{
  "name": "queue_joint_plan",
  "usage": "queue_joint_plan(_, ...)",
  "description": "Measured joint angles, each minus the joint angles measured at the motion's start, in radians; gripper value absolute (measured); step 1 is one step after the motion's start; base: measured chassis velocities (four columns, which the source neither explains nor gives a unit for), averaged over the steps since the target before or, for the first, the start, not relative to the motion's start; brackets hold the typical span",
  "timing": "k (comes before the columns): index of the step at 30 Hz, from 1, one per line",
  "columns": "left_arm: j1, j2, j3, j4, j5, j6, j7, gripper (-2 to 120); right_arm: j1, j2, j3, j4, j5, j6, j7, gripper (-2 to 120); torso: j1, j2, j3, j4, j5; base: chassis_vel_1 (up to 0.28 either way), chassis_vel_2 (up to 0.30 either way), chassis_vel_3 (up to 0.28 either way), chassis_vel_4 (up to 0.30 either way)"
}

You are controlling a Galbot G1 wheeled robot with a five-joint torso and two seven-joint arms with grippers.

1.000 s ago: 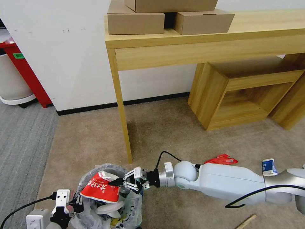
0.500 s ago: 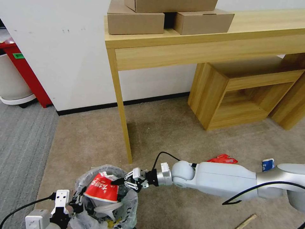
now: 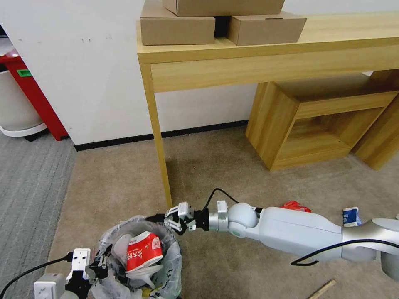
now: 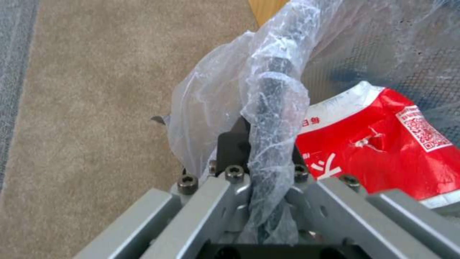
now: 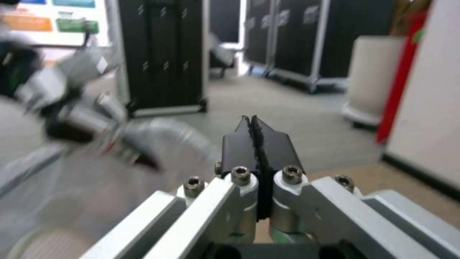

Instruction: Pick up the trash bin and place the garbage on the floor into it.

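Observation:
The trash bin (image 3: 166, 265), lined with a crinkly plastic bag, is at the lower left of the head view. My left gripper (image 3: 102, 263) is shut on its bagged rim (image 4: 271, 100). A crushed red-white cup (image 3: 143, 251) lies inside the bin, also visible beside the rim (image 4: 383, 151). My right gripper (image 3: 157, 217) hovers just past the bin's far edge, fingers (image 5: 239, 144) pressed together with nothing between them. On the carpet behind the right arm lie more garbage: a red wrapper (image 3: 296, 205) and a blue-white carton (image 3: 350, 216); a wooden stick (image 3: 322, 289) lies in front of it.
A wooden table leg (image 3: 160, 158) stands just behind the right gripper. Cardboard boxes (image 3: 178, 27) sit on the table top. A low wooden shelf unit (image 3: 291, 124) is at the right, and a red cabinet (image 3: 35, 99) with a white drum at the far left.
The right gripper has let go of the red-white cup, which has dropped into the bin. It has drawn back toward the table leg and closed. The left gripper keeps hold of the rim.

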Motion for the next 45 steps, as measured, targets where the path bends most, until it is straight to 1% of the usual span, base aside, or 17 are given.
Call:
queue_joint_plan(2, -0.001, 0.002, 0.000, 0.002, -0.002, 0.000, -0.001, 0, -0.004, -0.008, 0.023, 0.005, 0.000, 0.002, 0.000, 0, 0.000, 0.000, 0.000, 0.0000, -0.0001, 0.000, 0.000, 0.000, 0.000)
queue_joint_plan(4, -0.004, 0.011, -0.001, 0.005, -0.016, 0.000, -0.003, 0, -0.022, -0.039, 0.107, 0.026, -0.001, 0.001, 0.000, 0, 0.000, 0.000, 0.000, 0.0001, 0.0000, 0.000, 0.000, 0.000, 0.000)
queue_joint_plan(6, -0.004, 0.012, -0.001, 0.005, -0.017, 0.000, -0.003, 0, -0.024, -0.041, 0.114, 0.027, -0.002, 0.001, 0.001, 0, 0.000, 0.000, 0.000, 0.0001, 0.0000, 0.000, 0.000, 0.000, 0.000)
queue_joint_plan(8, -0.008, 0.026, -0.004, 0.005, -0.028, -0.001, -0.002, 0, -0.083, -0.079, 0.220, 0.033, -0.043, -0.014, 0.052, 0, 0.000, 0.000, 0.000, 0.0000, -0.0001, 0.000, 0.000, 0.000, 0.000)
queue_joint_plan(10, -0.009, 0.028, -0.004, 0.005, -0.029, -0.001, -0.002, 0, -0.097, -0.084, 0.237, 0.033, -0.052, -0.018, 0.062, 0, 0.000, 0.000, 0.000, 0.0000, 0.0000, 0.000, 0.000, 0.000, 0.000)
queue_joint_plan(11, -0.009, 0.034, -0.004, 0.007, -0.030, -0.003, -0.003, 0, -0.180, -0.108, 0.332, 0.031, -0.116, -0.042, 0.146, 0, 0.000, 0.000, 0.000, -0.0002, 0.0001, 0.000, 0.000, 0.000, 0.000)
queue_joint_plan(12, -0.009, 0.034, -0.004, 0.007, -0.030, -0.003, -0.003, 0, -0.180, -0.108, 0.332, 0.031, -0.116, -0.042, 0.146, 0, 0.000, 0.000, 0.000, -0.0002, 0.0001, 0.000, 0.000, 0.000, 0.000)
queue_joint_plan(15, -0.011, 0.050, -0.004, 0.009, -0.039, -0.004, -0.005, 0, -0.336, -0.154, 0.525, 0.042, -0.189, -0.080, 0.257, 0, 0.000, 0.000, 0.000, 0.0000, -0.0001, 0.000, 0.000, 0.000, 0.000)
queue_joint_plan(20, -0.014, 0.066, -0.005, 0.010, -0.048, -0.005, -0.012, 0, -0.444, -0.200, 0.638, 0.079, -0.239, -0.111, 0.297, 0, 0.000, 0.000, 0.000, -0.0004, 0.0002, 0.000, 0.000, 0.000, 0.000)
queue_joint_plan(22, -0.017, 0.072, -0.005, 0.009, -0.053, -0.005, -0.012, 0, -0.532, -0.213, 0.716, 0.103, -0.277, -0.137, 0.320, 11, 0.000, 0.000, 0.000, 0.0000, -0.0001, 0.000, 0.000, 0.000, 0.000)
queue_joint_plan(24, -0.018, 0.074, -0.005, 0.007, -0.055, -0.005, -0.012, 0, -0.566, -0.213, 0.743, 0.109, -0.295, -0.143, 0.341, 15, 0.000, 0.000, 0.000, -0.0001, 0.0003, 0.000, 0.000, 0.000, 0.000)
queue_joint_plan(26, -0.018, 0.077, -0.004, 0.003, -0.052, -0.006, -0.011, 0, -0.659, -0.208, 0.825, 0.120, -0.340, -0.164, 0.410, 26, 0.000, 0.000, 0.000, -0.0004, 0.0000, 0.000, 0.000, 0.000, 0.000)
queue_joint_plan(32, -0.016, 0.086, -0.004, 0.002, -0.035, -0.018, -0.012, 0, -0.747, -0.188, 0.929, 0.135, -0.384, -0.211, 0.511, 43, 0.000, 0.000, 0.000, -0.0001, 0.0000, 0.000, 0.000, 0.000, 0.000)
queue_joint_plan(33, -0.017, 0.091, -0.007, -0.003, -0.028, -0.021, -0.012, 0, -0.802, -0.171, 1.003, 0.151, -0.400, -0.222, 0.532, 52, 0.000, 0.000, 0.000, 0.0001, -0.0002, 0.000, 0.000, 0.000, 0.000)
queue_joint_plan(38, -0.020, 0.095, -0.010, -0.006, -0.011, -0.028, 0.001, 0, -0.880, -0.156, 1.089, 0.162, -0.422, -0.223, 0.533, 65, 0.000, 0.000, 0.000, -0.0001, -0.0001, 0.000, 0.000, 0.000, 0.000)
queue_joint_plan(44, -0.030, 0.089, 0.004, 0.004, 0.020, -0.041, 0.024, 0, -0.997, -0.123, 1.193, 0.158, -0.461, -0.205, 0.532, 92, 0.000, 0.000, 0.000, -0.0001, 0.0000, 0.000, 0.000, 0.000, 0.000)
queue_joint_plan(45, -0.030, 0.089, 0.004, 0.004, 0.020, -0.041, 0.024, 0, -0.997, -0.123, 1.193, 0.158, -0.461, -0.205, 0.532, 92, 0.000, 0.000, 0.000, -0.0001, 0.0000, 0.000, 0.000, 0.000, 0.000)
